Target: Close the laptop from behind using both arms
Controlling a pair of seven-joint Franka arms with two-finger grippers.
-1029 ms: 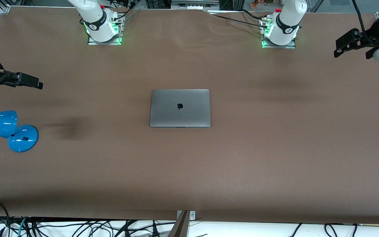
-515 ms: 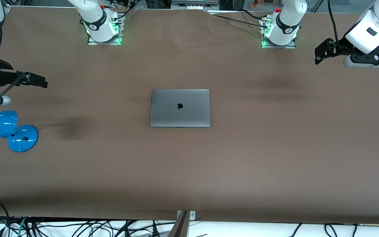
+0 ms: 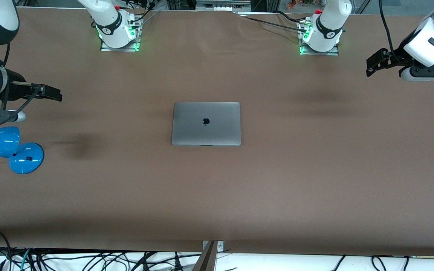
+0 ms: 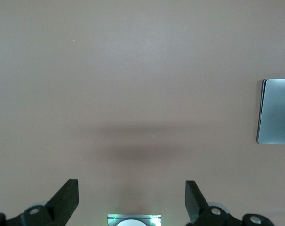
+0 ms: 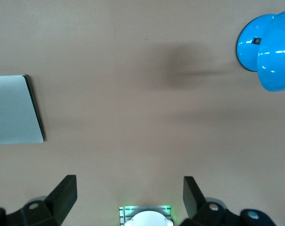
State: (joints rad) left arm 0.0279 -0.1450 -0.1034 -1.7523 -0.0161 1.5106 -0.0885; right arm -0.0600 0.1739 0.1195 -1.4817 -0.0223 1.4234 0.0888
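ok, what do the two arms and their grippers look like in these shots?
Both arms are glossy white jointed shells with black joint bands, green-lit bases and trailing black cables. The left gripper and right gripper are matte black, with two wedge-shaped fingers each.

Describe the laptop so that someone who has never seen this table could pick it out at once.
Start from the wide brown table and look to its middle, about midway between the two arm bases and nearer the front camera than them. There the laptop lies flat and closed. It is a slim grey metal slab with a dark apple logo, unlike the bright blue desk lamp at the right arm's end.
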